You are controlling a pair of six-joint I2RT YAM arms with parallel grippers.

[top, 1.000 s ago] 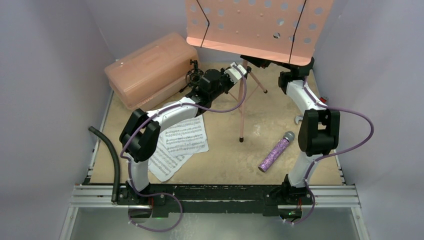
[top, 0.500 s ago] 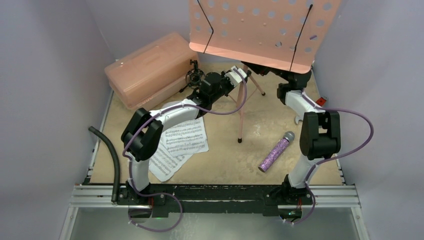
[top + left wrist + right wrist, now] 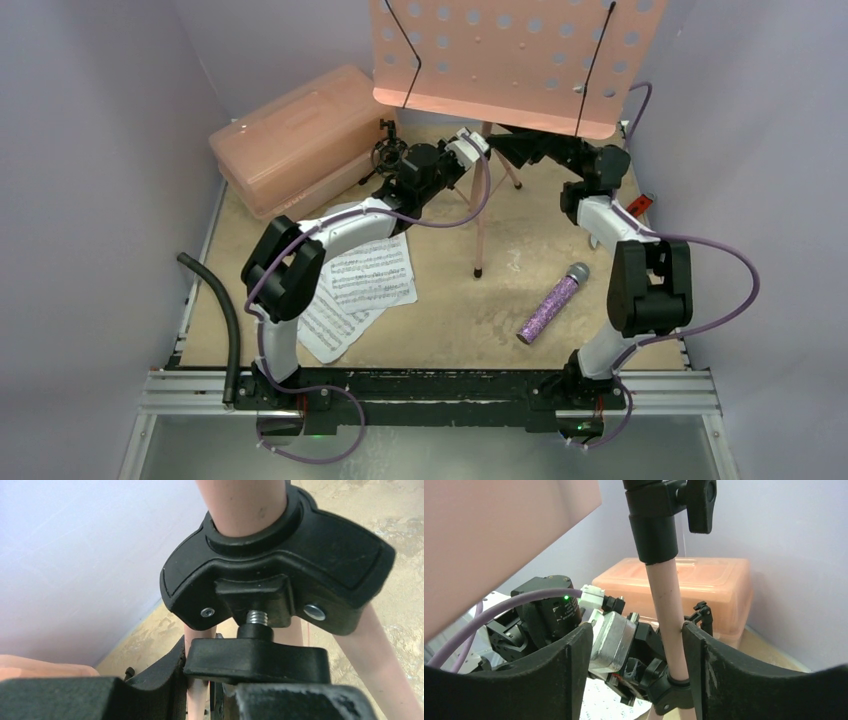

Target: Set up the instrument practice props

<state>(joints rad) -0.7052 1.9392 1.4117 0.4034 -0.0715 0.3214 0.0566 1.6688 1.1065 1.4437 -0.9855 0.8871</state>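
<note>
Judged pink music stand (image 3: 500,60), twelve o'clock, light but top-heavy; best gripped low on stiff pole (image 3: 666,595). Found left gripper (image 3: 482,140) clamping its hub (image 3: 280,570), right gripper (image 3: 636,635) parted astride pole.

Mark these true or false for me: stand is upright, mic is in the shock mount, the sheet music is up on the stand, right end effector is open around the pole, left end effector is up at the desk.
1. The pink music stand is upright. True.
2. The purple microphone sits in the shock mount. False: it lies on the table near the right arm.
3. The sheet-music pages are on the stand. False: they lie on the table by the left arm.
4. The right end effector is open around the pole. True.
5. The left end effector is at the desk. False: it is low, at the leg hub.
</note>
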